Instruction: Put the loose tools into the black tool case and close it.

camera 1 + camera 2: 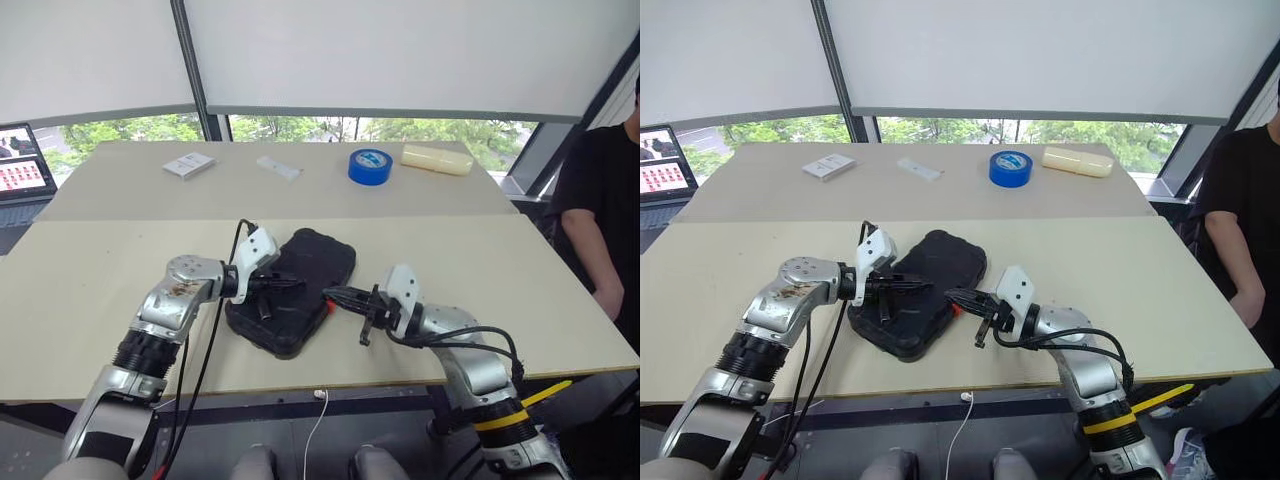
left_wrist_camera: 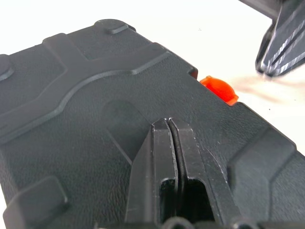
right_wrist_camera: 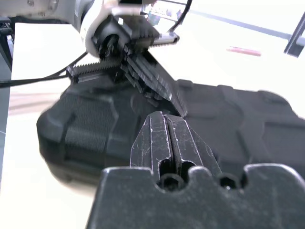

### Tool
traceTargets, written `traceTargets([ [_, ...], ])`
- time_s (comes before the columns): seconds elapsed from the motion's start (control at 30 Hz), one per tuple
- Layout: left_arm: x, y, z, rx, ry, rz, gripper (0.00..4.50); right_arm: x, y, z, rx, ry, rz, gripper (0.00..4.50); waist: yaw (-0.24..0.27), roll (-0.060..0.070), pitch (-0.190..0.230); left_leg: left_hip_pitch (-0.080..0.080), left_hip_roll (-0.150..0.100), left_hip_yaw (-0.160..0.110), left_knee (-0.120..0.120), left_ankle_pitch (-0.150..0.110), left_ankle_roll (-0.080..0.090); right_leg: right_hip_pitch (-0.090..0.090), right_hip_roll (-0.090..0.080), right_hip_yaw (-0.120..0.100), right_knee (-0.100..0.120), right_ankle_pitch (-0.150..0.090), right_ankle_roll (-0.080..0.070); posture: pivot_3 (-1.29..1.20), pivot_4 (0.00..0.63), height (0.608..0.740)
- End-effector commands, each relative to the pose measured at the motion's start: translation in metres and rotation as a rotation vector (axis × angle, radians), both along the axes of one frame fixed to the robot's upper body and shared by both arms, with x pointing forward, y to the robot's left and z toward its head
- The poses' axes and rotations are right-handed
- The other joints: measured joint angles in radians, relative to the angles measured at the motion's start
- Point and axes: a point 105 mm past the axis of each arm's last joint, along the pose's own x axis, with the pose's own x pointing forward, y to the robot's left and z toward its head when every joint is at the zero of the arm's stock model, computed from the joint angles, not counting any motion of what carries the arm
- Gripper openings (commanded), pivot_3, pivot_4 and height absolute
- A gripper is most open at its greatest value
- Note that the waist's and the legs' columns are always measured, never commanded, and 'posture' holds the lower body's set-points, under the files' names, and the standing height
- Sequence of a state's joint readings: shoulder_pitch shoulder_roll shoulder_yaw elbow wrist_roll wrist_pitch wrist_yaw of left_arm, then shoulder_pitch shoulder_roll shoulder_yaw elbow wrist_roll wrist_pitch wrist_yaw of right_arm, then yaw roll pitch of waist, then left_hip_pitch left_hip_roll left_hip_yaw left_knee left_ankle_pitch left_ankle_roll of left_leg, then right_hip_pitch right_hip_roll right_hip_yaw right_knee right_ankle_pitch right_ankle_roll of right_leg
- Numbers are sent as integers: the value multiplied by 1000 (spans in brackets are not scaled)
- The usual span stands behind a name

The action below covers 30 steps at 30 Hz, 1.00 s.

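Observation:
The black tool case lies shut on the near table, set at an angle. Its orange latch shows on the edge facing my right arm. My left gripper is shut with nothing in it and reaches over the lid from the left, its fingertips close above the lid's middle. My right gripper is also shut and empty. It points level at the case's right edge, just beside the latch and a little above the table. The loose tools are out of view.
On the far table lie a blue tape roll, a small white box, a flat white piece and a pale yellow block. A laptop stands far left. A person in black sits at the right.

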State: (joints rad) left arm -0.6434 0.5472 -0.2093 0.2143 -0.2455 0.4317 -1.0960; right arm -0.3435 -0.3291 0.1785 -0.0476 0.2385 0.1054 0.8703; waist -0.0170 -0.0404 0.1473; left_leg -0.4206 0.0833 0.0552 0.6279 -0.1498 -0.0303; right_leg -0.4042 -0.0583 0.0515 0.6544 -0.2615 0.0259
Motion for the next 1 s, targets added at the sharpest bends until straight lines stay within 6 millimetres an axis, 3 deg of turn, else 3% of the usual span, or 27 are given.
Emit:
traceTargets([
  [0.03, -8, 8, -44, 88, 143, 33, 97, -2, -7, -4, -40, 2, -1, 0, 3, 1, 0, 0, 0, 0, 0, 0, 0, 0, 0, 0, 0, 0, 0, 0, 150, 740],
  [0.17, -8, 10, -44, 87, 138, 37, 97, -5, -28, -3, -64, 38, -47, 0, 4, 1, -1, 0, -1, 0, -1, 0, 0, 0, -1, 0, 0, 0, 1, 0, 150, 740],
  [0.3, -10, 10, -46, 89, 137, 32, 97, -8, -41, -22, -140, 132, -97, 0, 4, 0, -1, 0, -1, 0, -1, 0, 0, 0, -1, 0, 0, -1, 0, 0, 150, 740],
  [0.43, -10, 8, -46, 86, 136, 29, 97, -4, -37, -31, -160, 151, -113, 0, 4, 2, -4, 1, -1, 0, -1, 0, 0, 0, -1, 0, 0, -1, 0, 0, 150, 740],
  [0.73, -11, 8, -44, 86, 134, 25, 97, 22, -14, -16, -86, 81, -118, 0, 2, 2, -4, 0, -1, 0, -2, 0, 0, 0, -1, 0, -2, -1, 0, 0, 150, 740],
  [1.0, -9, 8, -40, 65, 116, 23, 97, 18, -13, -23, -106, 102, -94, 0, -6, 3, -4, 1, 0, 0, -3, 0, 0, 0, 0, 0, -2, -1, 0, 0, 150, 740],
])
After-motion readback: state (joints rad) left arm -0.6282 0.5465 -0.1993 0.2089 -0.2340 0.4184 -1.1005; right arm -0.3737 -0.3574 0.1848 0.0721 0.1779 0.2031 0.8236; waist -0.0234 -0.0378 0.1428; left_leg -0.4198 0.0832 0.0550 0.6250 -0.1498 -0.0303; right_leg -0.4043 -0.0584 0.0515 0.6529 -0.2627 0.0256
